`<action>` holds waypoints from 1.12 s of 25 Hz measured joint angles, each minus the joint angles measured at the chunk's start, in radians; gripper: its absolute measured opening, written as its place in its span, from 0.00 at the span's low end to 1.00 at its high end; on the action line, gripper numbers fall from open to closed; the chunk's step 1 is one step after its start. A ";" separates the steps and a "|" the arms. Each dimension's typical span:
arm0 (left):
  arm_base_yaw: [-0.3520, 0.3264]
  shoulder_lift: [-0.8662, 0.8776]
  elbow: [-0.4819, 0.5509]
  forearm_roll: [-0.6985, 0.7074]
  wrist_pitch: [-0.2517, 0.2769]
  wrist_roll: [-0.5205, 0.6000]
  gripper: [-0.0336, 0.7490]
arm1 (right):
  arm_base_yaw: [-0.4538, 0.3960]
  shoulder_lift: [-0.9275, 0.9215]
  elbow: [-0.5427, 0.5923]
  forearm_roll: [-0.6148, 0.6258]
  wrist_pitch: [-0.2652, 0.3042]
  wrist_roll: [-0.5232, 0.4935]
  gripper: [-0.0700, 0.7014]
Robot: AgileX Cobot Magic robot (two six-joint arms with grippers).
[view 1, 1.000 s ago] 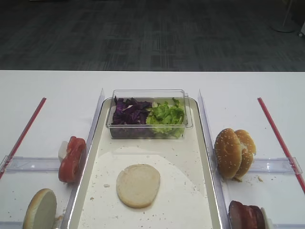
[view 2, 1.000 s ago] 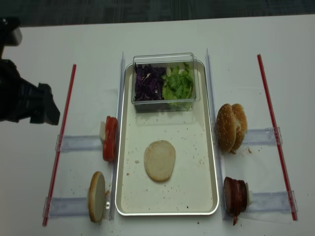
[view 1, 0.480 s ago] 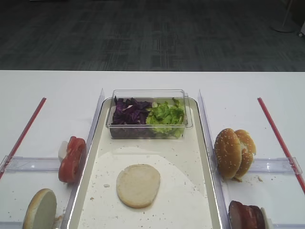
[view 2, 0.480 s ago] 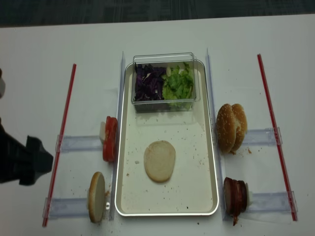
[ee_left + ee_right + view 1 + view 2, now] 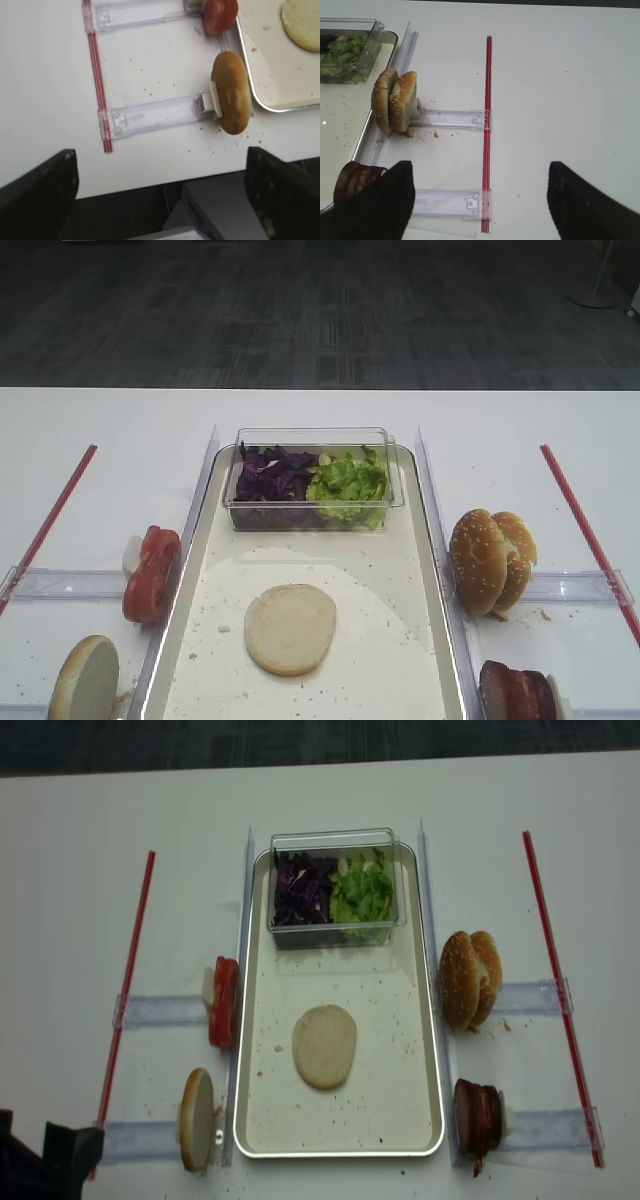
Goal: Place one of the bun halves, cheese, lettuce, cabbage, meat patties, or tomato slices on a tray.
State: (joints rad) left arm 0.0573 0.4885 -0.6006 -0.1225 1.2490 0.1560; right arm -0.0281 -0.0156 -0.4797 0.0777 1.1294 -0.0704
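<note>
Now | we see the plain bun half (image 5: 290, 629) lying cut face up on the tray (image 5: 420, 570), placement apparently done | left gripper (image 5: 160, 200) spread wide, empty | right gripper (image 5: 480, 200) likewise released, nothing held.

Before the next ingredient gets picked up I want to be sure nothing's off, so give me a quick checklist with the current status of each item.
1. Plain bun half lying flat, cut face up, on the tray floor: ok.
2. Both arms away from the tray: ok; only a dark part of the left arm shows at the overhead view's bottom left corner.
3. Left gripper jaws open and holding nothing: ok.
4. Right gripper jaws open and holding nothing: ok.
5. Tomato slices, meat patties and sesame bun halves standing in their holders beside the tray: ok.
6. Cheese available: cannot tell, none visible.
</note>
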 joint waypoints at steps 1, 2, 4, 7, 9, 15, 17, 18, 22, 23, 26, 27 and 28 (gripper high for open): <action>0.000 -0.023 0.000 0.000 0.000 0.000 0.83 | 0.000 0.000 0.000 0.000 0.000 0.000 0.83; 0.000 -0.050 0.000 0.000 0.000 0.000 0.83 | 0.000 0.000 0.000 0.000 0.000 0.000 0.83; 0.000 -0.098 0.002 0.000 0.000 -0.002 0.83 | 0.000 0.000 0.000 0.000 0.000 0.000 0.83; 0.000 -0.169 0.025 0.000 -0.005 -0.004 0.83 | 0.000 0.000 0.000 0.000 0.000 0.000 0.83; 0.000 -0.210 0.051 0.000 -0.008 -0.004 0.83 | 0.000 0.000 0.000 0.000 0.000 0.000 0.83; 0.000 -0.313 0.089 0.002 -0.028 -0.004 0.83 | 0.000 0.000 0.000 0.000 0.000 0.000 0.83; 0.000 -0.343 0.095 0.003 -0.040 -0.004 0.83 | 0.000 0.000 0.000 0.000 0.000 0.000 0.83; 0.000 -0.355 0.102 0.005 -0.049 -0.004 0.83 | 0.000 0.000 0.000 0.000 0.000 0.000 0.83; 0.000 -0.385 0.108 0.007 -0.056 -0.004 0.83 | 0.000 0.000 0.000 0.000 0.000 0.000 0.83; 0.000 -0.390 0.108 0.008 -0.057 -0.004 0.83 | 0.000 0.000 0.000 0.000 0.000 0.000 0.83; 0.000 -0.419 0.108 0.010 -0.059 -0.004 0.83 | 0.000 0.000 0.000 0.000 0.000 0.000 0.83; 0.000 -0.436 0.108 0.010 -0.060 -0.004 0.83 | 0.000 0.000 0.000 0.000 0.000 0.000 0.83; 0.000 -0.454 0.108 0.012 -0.060 -0.010 0.83 | 0.000 0.000 0.000 0.000 0.000 0.000 0.83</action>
State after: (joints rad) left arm 0.0573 0.0343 -0.4924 -0.1101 1.1888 0.1463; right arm -0.0281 -0.0156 -0.4797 0.0777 1.1294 -0.0704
